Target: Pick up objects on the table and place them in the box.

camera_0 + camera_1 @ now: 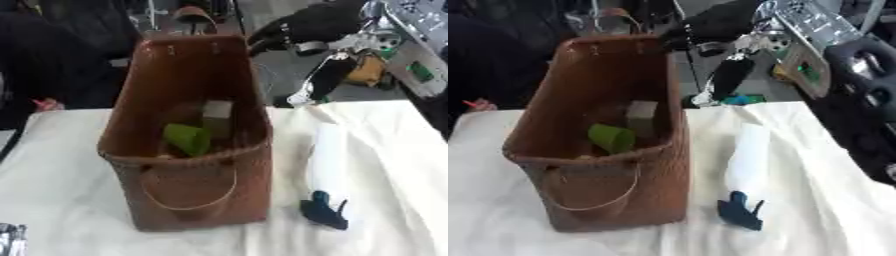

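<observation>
Nearest me, 1 white spray bottle with a dark blue head [323, 210] lies on the white-covered worktop [70, 200], just beside the brown woven box [192, 150], which already holds a green item [186, 138] and a pale block [216, 111]. My right hand [317, 82] is raised beyond the worktop's far edge; its fingers are spread and it holds nothing. I judge the step in hand to be the transition to the next pick: bring the hand down over the spray bottle with fingers spread.
</observation>
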